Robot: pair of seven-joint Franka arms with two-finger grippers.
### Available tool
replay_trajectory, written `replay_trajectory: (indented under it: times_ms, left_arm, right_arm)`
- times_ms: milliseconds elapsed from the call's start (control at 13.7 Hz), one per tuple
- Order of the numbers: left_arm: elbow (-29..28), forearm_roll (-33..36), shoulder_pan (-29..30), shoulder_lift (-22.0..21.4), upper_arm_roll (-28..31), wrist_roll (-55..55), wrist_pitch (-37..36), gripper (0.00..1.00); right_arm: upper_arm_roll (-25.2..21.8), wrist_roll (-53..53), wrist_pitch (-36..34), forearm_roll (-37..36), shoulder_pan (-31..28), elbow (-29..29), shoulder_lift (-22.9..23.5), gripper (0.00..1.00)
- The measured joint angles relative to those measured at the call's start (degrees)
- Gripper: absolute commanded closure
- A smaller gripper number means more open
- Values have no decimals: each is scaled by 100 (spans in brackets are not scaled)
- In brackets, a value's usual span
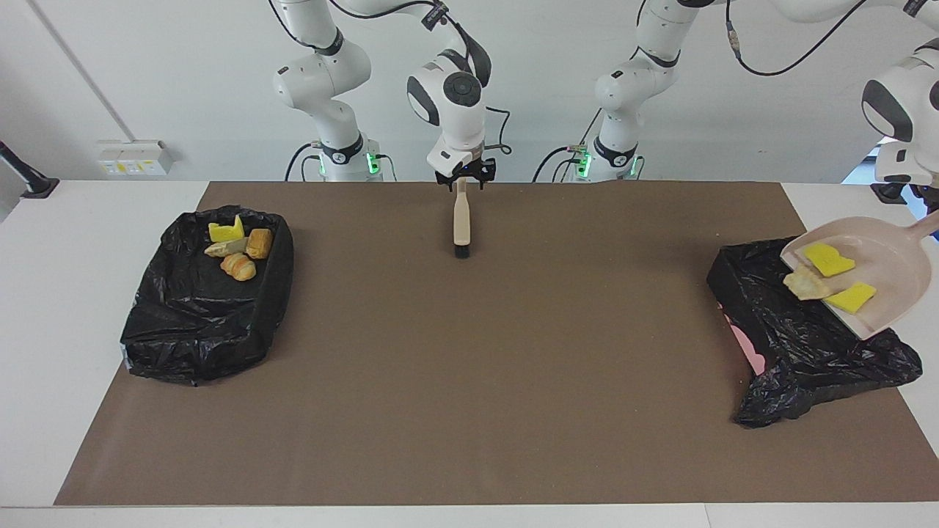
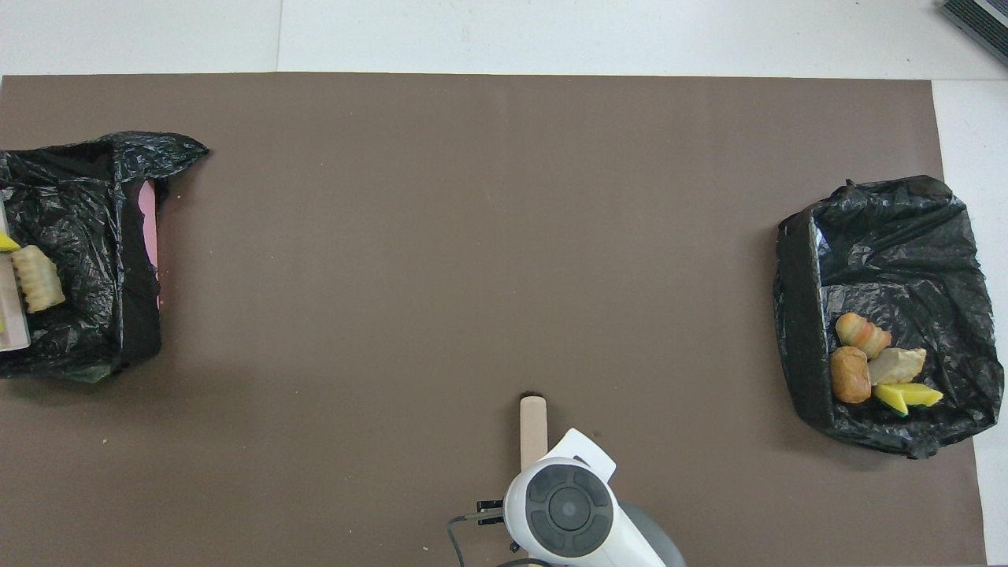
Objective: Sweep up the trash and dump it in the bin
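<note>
Beige plastic dustpan [image 1: 891, 264], tilted over the black-lined bin [image 1: 792, 345] at the left arm's end of the table. We see the left gripper [image 1: 930, 213] clamped on its handle at the frame's edge. Two yellow sponge pieces [image 1: 827, 259] and a pale chunk [image 1: 805, 283] lie at its lip. Other scraps [image 1: 238, 253] sit in the second bin [image 1: 198, 323]. The right gripper [image 1: 461, 180] stands spread around the brush [image 1: 461, 224].

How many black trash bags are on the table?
2. One bag lies at the left arm's end, under the tilted dustpan. The other bag lies at the right arm's end, with scraps in it.
</note>
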Motion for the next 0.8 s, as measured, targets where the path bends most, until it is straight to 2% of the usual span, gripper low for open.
replay_trajectory:
  times_ms: [218, 437, 583, 801]
  left_arm:
    - [100, 693, -169, -4, -8, -2, -163, 100]
    - [252, 809, -186, -27, -8, 58, -265, 100]
    - [299, 531, -200, -69, -22, 72, -402, 100]
    - [331, -668, -202, -200, -27, 60, -493, 100]
  right_arm:
    - [-24, -58, -208, -1, -387, 468, -34, 0]
    - [-42, -63, -244, -2, -744, 784, -67, 0]
    - [-55, -66, -264, -49, -865, 948, -92, 0]
    - [-78, -129, -428, -155, -1570, 1253, -318, 0]
